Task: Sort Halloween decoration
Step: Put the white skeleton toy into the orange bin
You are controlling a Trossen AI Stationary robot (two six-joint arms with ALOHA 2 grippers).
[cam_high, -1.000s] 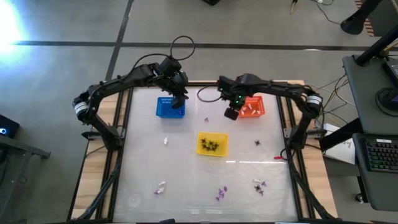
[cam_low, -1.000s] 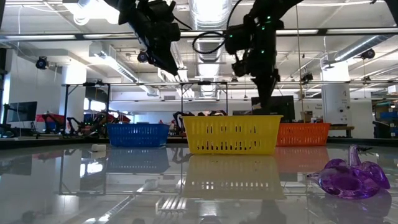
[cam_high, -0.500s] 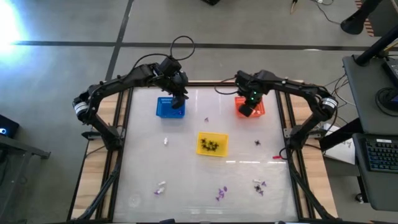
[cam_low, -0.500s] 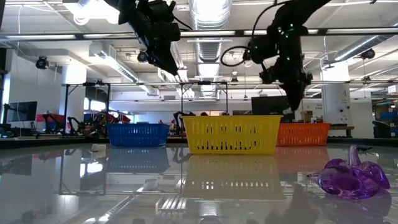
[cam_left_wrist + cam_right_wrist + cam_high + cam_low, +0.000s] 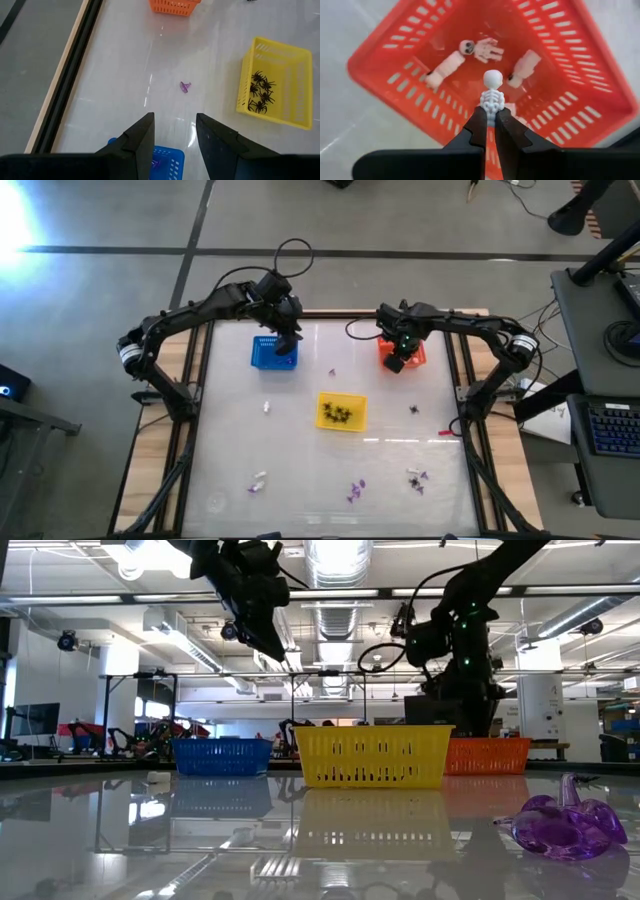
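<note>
My right gripper (image 5: 490, 125) hangs over the orange basket (image 5: 410, 352), shut on a small white skeleton trinket (image 5: 492, 95). Several white pieces (image 5: 480, 50) lie on that basket's floor. My left gripper (image 5: 175, 135) is open above the blue basket (image 5: 273, 352), which holds a purple piece (image 5: 156, 163). Black spiders (image 5: 261, 92) lie in the yellow basket (image 5: 341, 411). Loose trinkets rest on the table: a purple one (image 5: 185, 87), a white one (image 5: 267, 407), and more near the front edge (image 5: 355, 490). My right gripper pinches the skeleton's lower body (image 5: 491, 114) between its two fingertips, coming from above and pointing down. The skull and ribcage (image 5: 493, 85) stick out past the tips. The figure is lifted clear, above the inside of the orange basket.
The three baskets sit in the far half of the table, with the yellow one (image 5: 372, 756) in the middle. A purple trinket (image 5: 565, 830) lies close to the low camera. Bare tabletop (image 5: 300, 440) stretches between the baskets and the front trinkets. Wooden rails edge the table (image 5: 200, 380).
My right gripper has carried the white skeleton toward the table's right, from the open space beside the orange basket to a spot over it, and has come down lower there. It has stayed shut on the figure.
</note>
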